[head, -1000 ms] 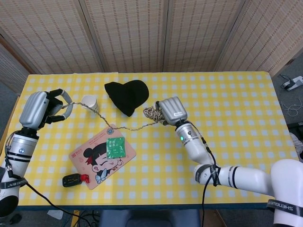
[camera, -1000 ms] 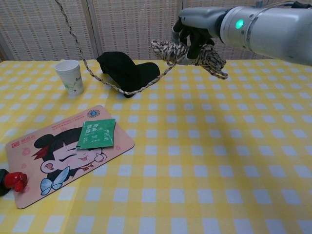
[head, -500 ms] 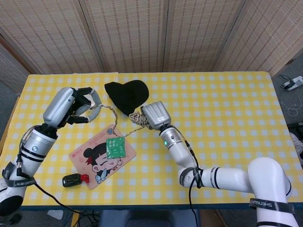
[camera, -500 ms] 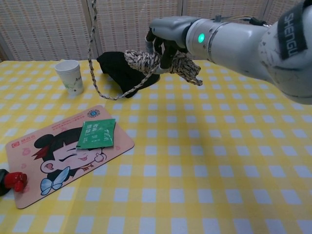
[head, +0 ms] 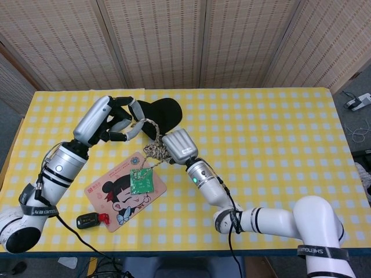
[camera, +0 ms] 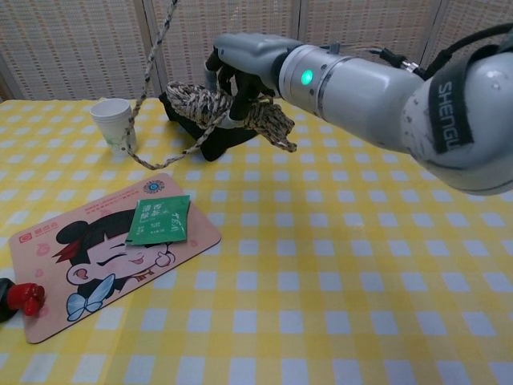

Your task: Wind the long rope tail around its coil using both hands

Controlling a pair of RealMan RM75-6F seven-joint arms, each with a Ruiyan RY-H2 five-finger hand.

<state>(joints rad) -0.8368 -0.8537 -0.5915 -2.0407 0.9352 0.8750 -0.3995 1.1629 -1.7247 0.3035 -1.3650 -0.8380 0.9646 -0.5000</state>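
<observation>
1. The rope coil [camera: 228,112] is gripped in the right hand [head: 178,147], whose fingers [camera: 232,80] are closed around the bundle; it is held above the yellow checked table [head: 278,150], in front of the black hat [camera: 210,128].
2. In the head view much of the coil is seen as a bunched braided bundle at the right hand's left edge.
3. The long rope tail [camera: 148,80] is seen in the chest view running from the coil down in a slack loop close to the tablecloth, then up and out of the top of the frame.
4. The tail's upper end is held by the left hand [head: 113,119], whose fingers are curled about the rope beside the hat; the hand is raised above the table.
5. A paper cup [camera: 112,124] is seen standing upright behind the hanging tail in the chest view.
6. A cartoon-printed mat [head: 124,191] is laid near the table's front left, and a green packet [head: 141,180] is rested on it.
7. A small black and red object [head: 93,219] is placed just beside the mat's front corner.
</observation>
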